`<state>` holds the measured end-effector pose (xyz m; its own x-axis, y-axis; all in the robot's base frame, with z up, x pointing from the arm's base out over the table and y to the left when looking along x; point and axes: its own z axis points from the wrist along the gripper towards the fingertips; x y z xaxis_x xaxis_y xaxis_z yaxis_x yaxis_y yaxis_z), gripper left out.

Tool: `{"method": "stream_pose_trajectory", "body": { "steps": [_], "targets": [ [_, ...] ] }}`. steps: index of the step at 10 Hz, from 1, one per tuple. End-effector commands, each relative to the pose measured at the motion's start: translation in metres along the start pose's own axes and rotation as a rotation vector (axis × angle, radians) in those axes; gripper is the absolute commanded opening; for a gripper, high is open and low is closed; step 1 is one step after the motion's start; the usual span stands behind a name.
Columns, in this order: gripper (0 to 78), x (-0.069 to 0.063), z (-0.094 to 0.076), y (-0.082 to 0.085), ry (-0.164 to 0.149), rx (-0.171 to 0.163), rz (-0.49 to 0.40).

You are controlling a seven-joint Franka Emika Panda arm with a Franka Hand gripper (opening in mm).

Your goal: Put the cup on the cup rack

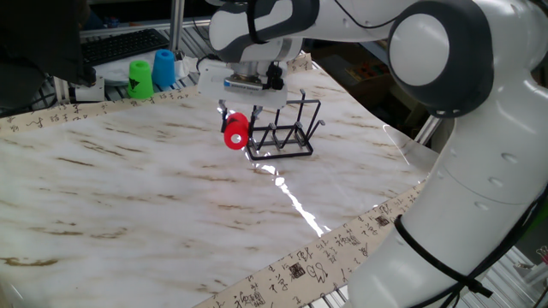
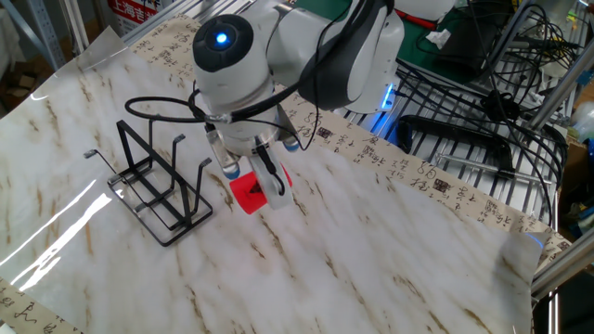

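The red cup (image 1: 235, 133) is held on its side by my gripper (image 1: 237, 120), which is shut on it; in the other fixed view the cup (image 2: 246, 195) hangs between the fingers (image 2: 272, 184) well above the table. The black wire cup rack (image 1: 285, 130) stands right next to the cup, on its right in one fixed view. In the other fixed view the rack (image 2: 158, 190) is to the cup's left, a short gap from its nearest prong. The cup touches no prong.
A green cup (image 1: 140, 78) and a blue cup (image 1: 163, 68) stand at the table's far left edge near a keyboard. The marble-patterned tabletop (image 1: 154, 205) has patterned tape along its edges. Metal shelving and cables (image 2: 483, 102) lie beyond the table.
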<state>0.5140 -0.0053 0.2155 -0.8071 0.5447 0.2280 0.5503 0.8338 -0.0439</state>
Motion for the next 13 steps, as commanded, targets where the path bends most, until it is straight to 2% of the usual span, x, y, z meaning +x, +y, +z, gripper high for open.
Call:
{"method": "stream_pose_trajectory", "body": {
  "steps": [1, 2, 4, 5, 6, 7, 8, 9, 13],
  "targets": [
    [1.4, 0.001, -0.018, -0.003, 0.023, 0.022, 0.116],
    [1.4, 0.0, -0.019, -0.004, 0.015, 0.031, 0.162],
    [1.4, 0.0, -0.021, -0.004, 0.012, 0.036, 0.182],
    [1.4, -0.002, -0.022, -0.004, 0.042, 0.041, 0.165],
    [1.4, -0.002, -0.023, -0.004, 0.041, 0.046, 0.168],
    [1.4, -0.003, -0.024, -0.005, 0.047, 0.04, 0.186],
    [1.4, -0.006, -0.028, -0.006, 0.069, 0.031, 0.19],
    [1.4, -0.007, -0.03, -0.006, 0.079, 0.024, 0.198],
    [1.4, -0.007, -0.03, -0.007, 0.082, 0.006, 0.233]
  ]
}}
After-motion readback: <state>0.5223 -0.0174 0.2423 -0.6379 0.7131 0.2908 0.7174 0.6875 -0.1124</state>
